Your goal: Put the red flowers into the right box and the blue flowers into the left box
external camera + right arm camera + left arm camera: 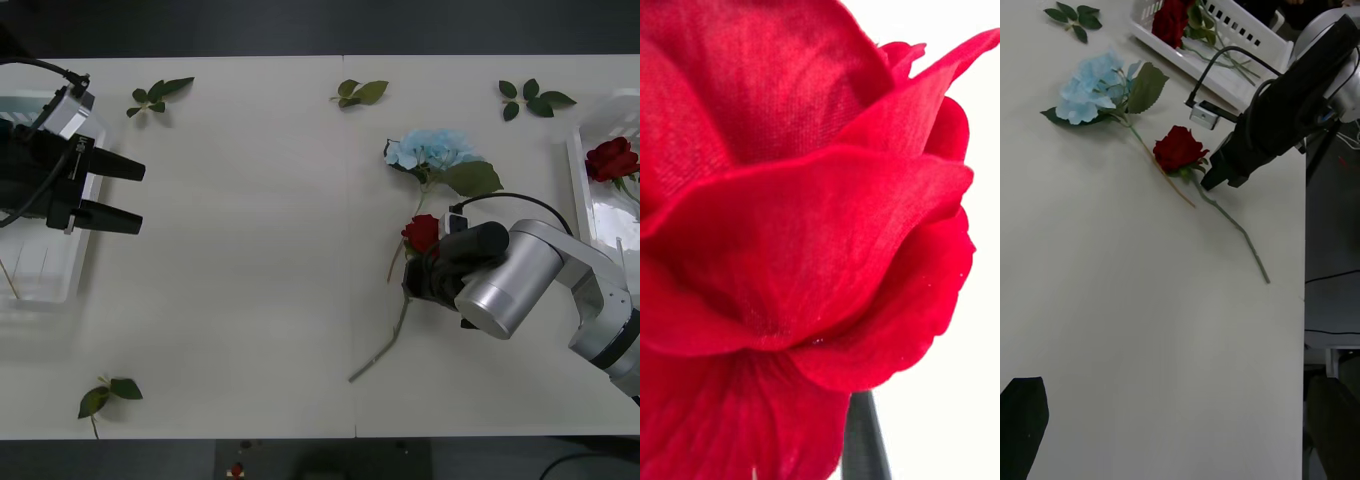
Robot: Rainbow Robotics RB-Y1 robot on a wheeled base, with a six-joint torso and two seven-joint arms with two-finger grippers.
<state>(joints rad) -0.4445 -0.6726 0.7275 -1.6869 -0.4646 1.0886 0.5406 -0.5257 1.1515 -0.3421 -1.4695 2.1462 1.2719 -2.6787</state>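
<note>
While the left gripper (138, 196) hangs parked over the translucent white left box (60, 285) at the table's left edge, its two black fingers spread apart and holding nothing, the right gripper (418, 277) works low over the white table (240, 250) right of centre. It sits just beside a deep-red artificial rose (421, 232), at the base of the bloom where the thin green stem (385, 345) begins. In the right wrist view the red petals (790, 225) press close against the camera and one dark finger (863, 439) shows beneath them; whether the fingers are closed on the stem cannot be told. In the left wrist view the gripper's tip (1217, 174) meets the stem just under the bloom (1178, 149). The stem runs from the bloom toward the near edge of the table, lying flat.

Just beyond the rose, farther from the robot, lies a pale sky-blue hydrangea-like cluster (425, 150) with a large green leaf (472, 178); its thin stem reaches down to the rose.

The translucent white right box (578, 175) stands at the table's right edge and holds another red rose (611, 158).

Loose green leaf sprigs lie at the far left (158, 95), far centre (361, 92), far right (532, 98) and near left (108, 394) of the table.
</note>
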